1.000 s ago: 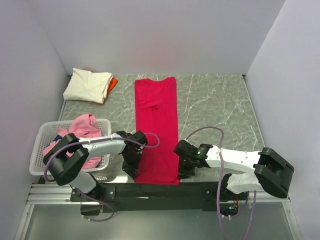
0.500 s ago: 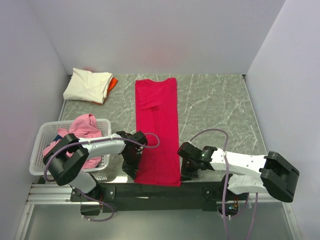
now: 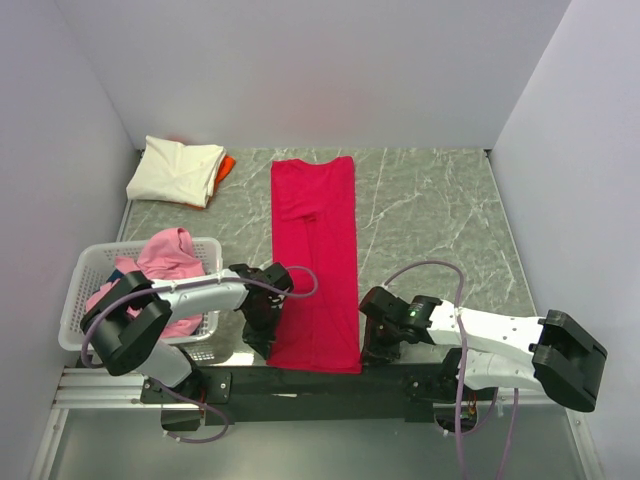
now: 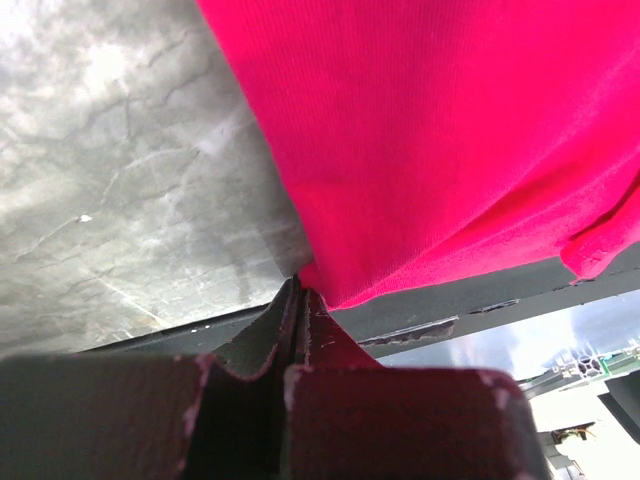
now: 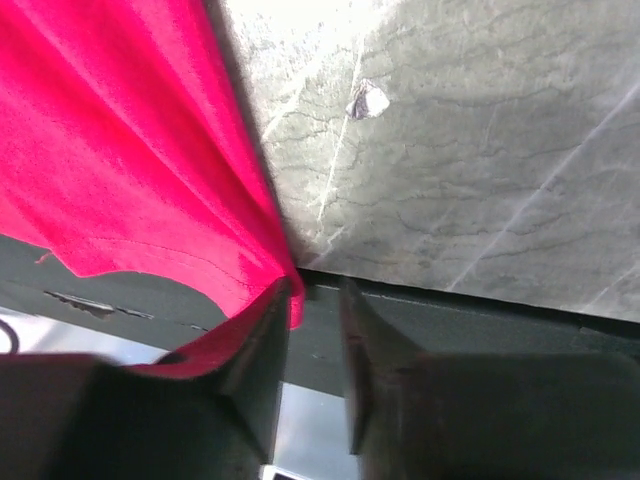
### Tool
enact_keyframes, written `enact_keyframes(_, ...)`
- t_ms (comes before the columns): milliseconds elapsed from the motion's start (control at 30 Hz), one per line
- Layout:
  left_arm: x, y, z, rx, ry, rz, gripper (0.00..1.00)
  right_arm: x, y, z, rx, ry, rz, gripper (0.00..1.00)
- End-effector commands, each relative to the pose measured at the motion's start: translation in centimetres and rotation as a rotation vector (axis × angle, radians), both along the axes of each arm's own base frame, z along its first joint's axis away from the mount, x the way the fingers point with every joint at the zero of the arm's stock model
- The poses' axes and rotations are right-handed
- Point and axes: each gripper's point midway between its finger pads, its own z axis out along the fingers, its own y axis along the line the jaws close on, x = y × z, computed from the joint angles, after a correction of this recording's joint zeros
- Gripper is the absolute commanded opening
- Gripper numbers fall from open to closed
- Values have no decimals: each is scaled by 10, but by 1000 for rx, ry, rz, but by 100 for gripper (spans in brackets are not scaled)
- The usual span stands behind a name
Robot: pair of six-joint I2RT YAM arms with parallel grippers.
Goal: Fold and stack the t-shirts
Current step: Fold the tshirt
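Crimson red cloth fills the middle of your top view. The red t-shirt (image 3: 314, 260) lies flat on the table (image 3: 430, 220), folded into one long, narrow strip. Its long axis runs from the near edge of the table straight toward the far wall (image 3: 300, 70). The far end stops close to that wall, and the near end hangs a little over the table edge onto the black rail (image 3: 300, 382). Which end is the collar, I cannot tell.

Your left end effector (image 4: 300, 296) is at the near left corner of the strip. In the left wrist view its two fingers are pressed together, with the corner of the red cloth pinched between them. Your right end effector (image 5: 312, 292) is at the near right corner. Its fingers stand apart with a narrow gap, and the cloth edge lies against one finger but is not clamped.

The table has a grey-green stone pattern with pale veins. In its far left corner you see the cream-white t-shirt (image 3: 175, 170), folded, resting on the orange t-shirt (image 3: 226, 165), which shows only at the right side. Beside your left arm stands the white basket (image 3: 85, 290), with the pink t-shirts (image 3: 170, 252) heaped in it. Plain pale walls close the table on three sides.
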Motion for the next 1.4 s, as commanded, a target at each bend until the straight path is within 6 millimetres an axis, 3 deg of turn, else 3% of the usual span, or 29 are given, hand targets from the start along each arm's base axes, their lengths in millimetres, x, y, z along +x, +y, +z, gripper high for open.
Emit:
enact_keyframes(0,1,2,4,-16,-33,-8,0,4,5,11,18,-14,11,43)
enact_keyframes(100,-2,0,6,-36,-31,-4,0,4,10,21,65,-28,13,53)
enact_keyframes(200,-3,0,7,-47,-31,9,0,3,13,23,101,-31,23,56)
enact_keyframes(733,-13,-5,13,-124,-20,42,1,-8,27,4,133,40,103,53)
enact_keyframes(933,-13,-5,13,-124,-20,39,0,-10,31,2,160,49,107,37)
enact_keyframes(1167,-6,0,25,-112,-75,68,0,-17,28,8,171,71,121,3)
enact_keyframes(1367,-6,-2,50,-158,-107,130,0,-24,14,20,137,74,135,0)
